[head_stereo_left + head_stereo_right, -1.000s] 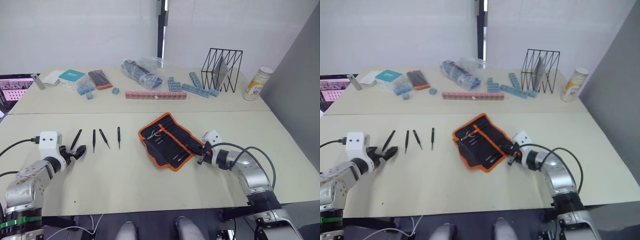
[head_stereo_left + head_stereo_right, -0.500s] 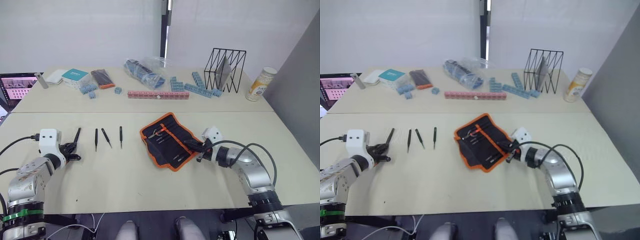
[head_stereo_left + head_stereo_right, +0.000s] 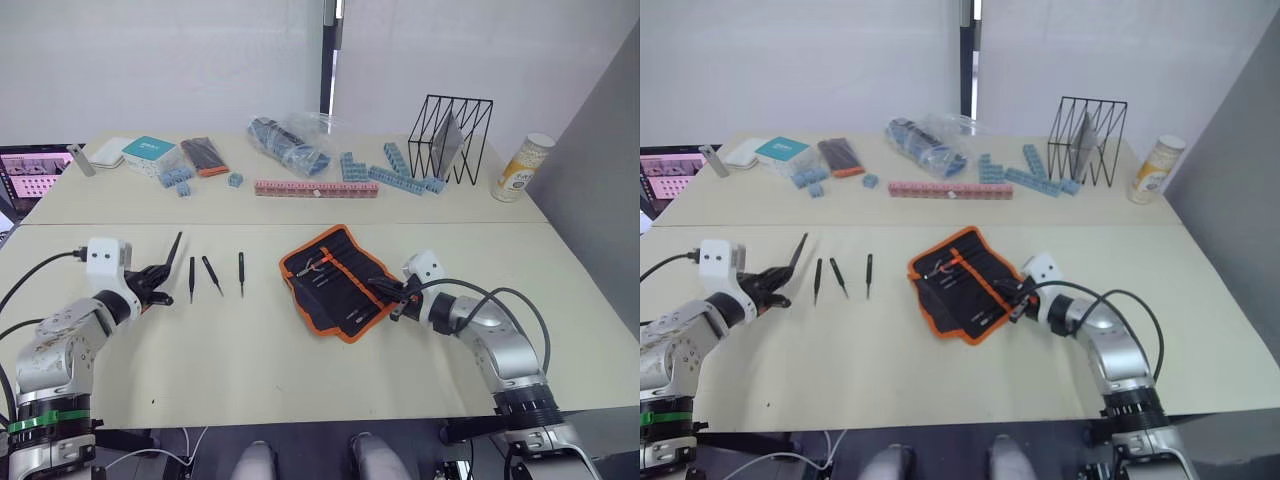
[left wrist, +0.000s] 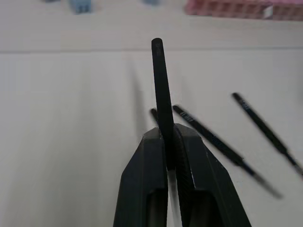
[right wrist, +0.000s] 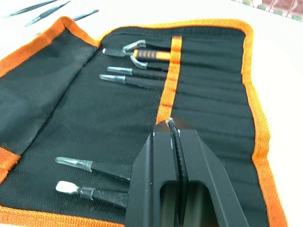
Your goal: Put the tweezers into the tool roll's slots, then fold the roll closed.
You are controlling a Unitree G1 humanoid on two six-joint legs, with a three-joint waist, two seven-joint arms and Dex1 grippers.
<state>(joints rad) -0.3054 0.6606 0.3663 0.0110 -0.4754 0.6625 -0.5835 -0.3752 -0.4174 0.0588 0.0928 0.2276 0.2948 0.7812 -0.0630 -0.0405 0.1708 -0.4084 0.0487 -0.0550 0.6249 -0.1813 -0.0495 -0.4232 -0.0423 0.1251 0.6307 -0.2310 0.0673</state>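
On the near table's left side, the left gripper (image 3: 152, 283) is now lifting one of the tweezers (image 3: 172, 251) clear of the surface; half a second ago that piece was lying low beside the others, and now it is pointing up and away, pinched tight between the two black fingers (image 4: 150, 165). Three more tweezers (image 3: 208, 275) are resting in a loose row just beside it, untouched since a second ago.

Toward the middle, the tool roll (image 3: 337, 279) is lying open and skewed, in the same spot as before. The right gripper (image 5: 166, 135) is sitting at its near right edge, fingers pressed together over the orange strip (image 5: 171, 78), seemingly clamping the fabric. Several tools are already sitting in the slots (image 5: 142, 80), one with an orange grip (image 5: 150, 56).

Between the lifted tweezers and the roll, the three other tweezers are lying in the way. On the far table (image 3: 230, 205) are a pink block strip (image 3: 316, 189), blue blocks (image 3: 385, 175), a plastic bag (image 3: 288, 145), a wire rack (image 3: 449, 125) and a bottle (image 3: 525, 167).
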